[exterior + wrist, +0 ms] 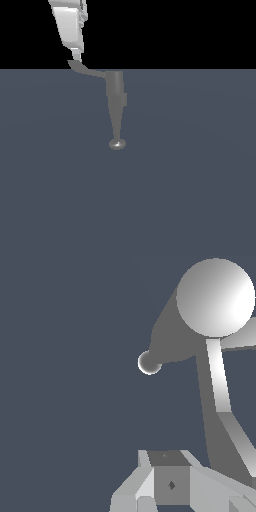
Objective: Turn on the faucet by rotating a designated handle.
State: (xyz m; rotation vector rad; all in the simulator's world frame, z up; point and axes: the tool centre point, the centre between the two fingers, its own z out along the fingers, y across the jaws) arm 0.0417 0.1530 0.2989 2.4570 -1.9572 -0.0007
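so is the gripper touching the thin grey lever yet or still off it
Touching, it seems: in the exterior view the white gripper tip meets the thin curved grey lever at its widened end. Whether it is clamped, cannot tell.

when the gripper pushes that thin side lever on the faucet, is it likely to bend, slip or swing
The handle looks like rigid grey metal, so it probably won't bend. Joined to the faucet at one end, it likely swings. Its thin, smooth tip might let the gripper slip off.
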